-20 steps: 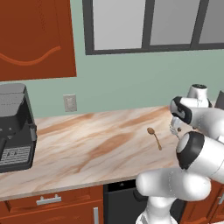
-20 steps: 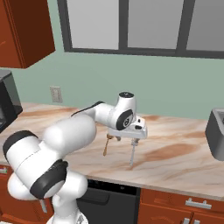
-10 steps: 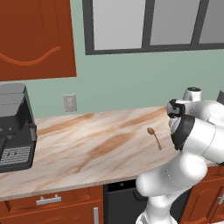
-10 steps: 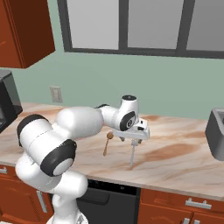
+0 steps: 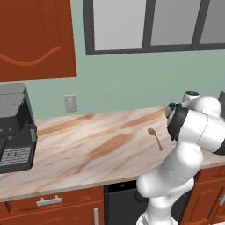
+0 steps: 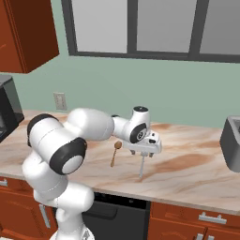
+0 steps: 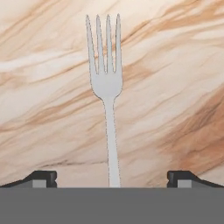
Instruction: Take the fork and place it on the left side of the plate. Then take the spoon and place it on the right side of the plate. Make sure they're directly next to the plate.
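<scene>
The marbled counter [image 6: 197,173] runs beneath a window [image 6: 140,26], with a black coffee machine [image 5: 15,127] at its left end and a grey box [image 6: 232,143] at its right end. The arm [image 6: 89,126] reaches over the counter's middle. Its gripper [image 6: 143,152] hangs just above the counter with jaws spread wide, holding nothing. The fork [image 7: 107,92] lies flat on the counter between the fingertips [image 7: 43,178], its tines pointing away from the hand. The spoon [image 6: 115,153] lies on the counter just left of the fork.
</scene>
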